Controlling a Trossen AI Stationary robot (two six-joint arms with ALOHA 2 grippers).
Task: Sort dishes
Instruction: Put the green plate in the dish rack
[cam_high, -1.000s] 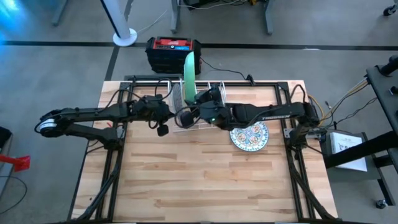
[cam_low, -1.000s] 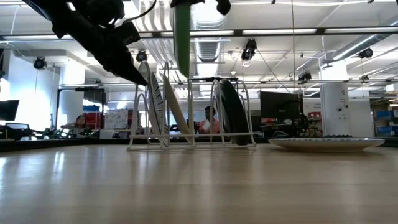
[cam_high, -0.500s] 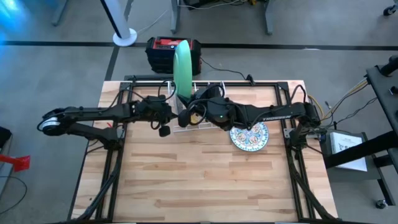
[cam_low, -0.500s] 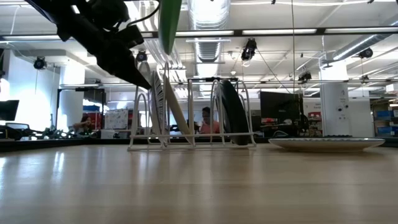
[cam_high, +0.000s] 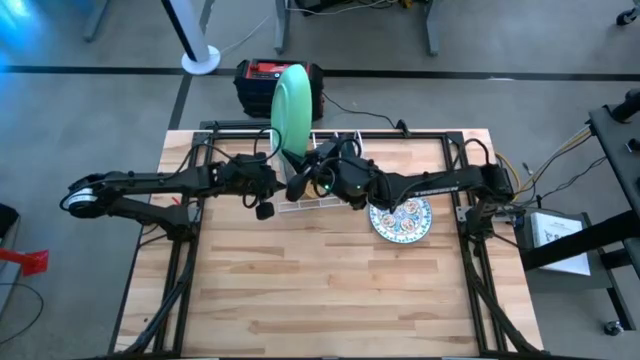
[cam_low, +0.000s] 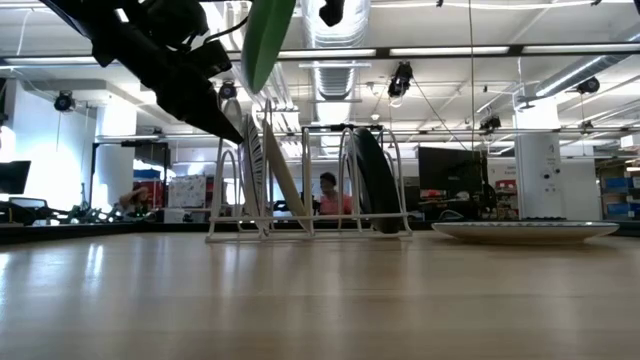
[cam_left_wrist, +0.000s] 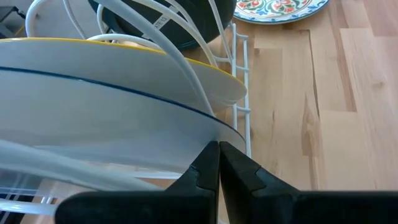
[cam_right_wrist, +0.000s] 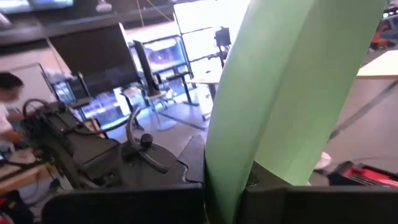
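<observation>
My right gripper (cam_high: 300, 168) is shut on a plain light green plate (cam_high: 290, 105), held high over the white wire rack (cam_low: 310, 232). In the rack stand on edge a white plate with a blue line (cam_left_wrist: 93, 118), a yellow-rimmed plate (cam_left_wrist: 205, 71) and a dark teal plate (cam_low: 376, 180). A white plate with a blue floral pattern (cam_high: 401, 218) lies flat on the table, right of the rack. My left gripper (cam_left_wrist: 219, 152) is shut, its tips at the white plate's rim at the rack's left end. My right gripper pinches the green plate's rim (cam_right_wrist: 227, 177) between its two fingers, at the plate's lower edge. The fingers reach in about level from the table's right. The plate stands tilted above them, clear of the rack. My left gripper's shut tips (cam_low: 232, 132) stand against the white plate's rim (cam_left_wrist: 211, 127); I cannot tell whether they touch.
A black and red box (cam_high: 278, 80) stands on the floor beyond the table's far edge. Bare wood (cam_high: 330, 290) fills the table's near half. People sit in the room behind the rack (cam_low: 330, 195).
My right gripper has turned at the wrist and drifted a little toward the table's left. The green plate, upright and edge-on from above a second ago, has tipped over, so its face now shows from above, and it has shifted left above the rack.
</observation>
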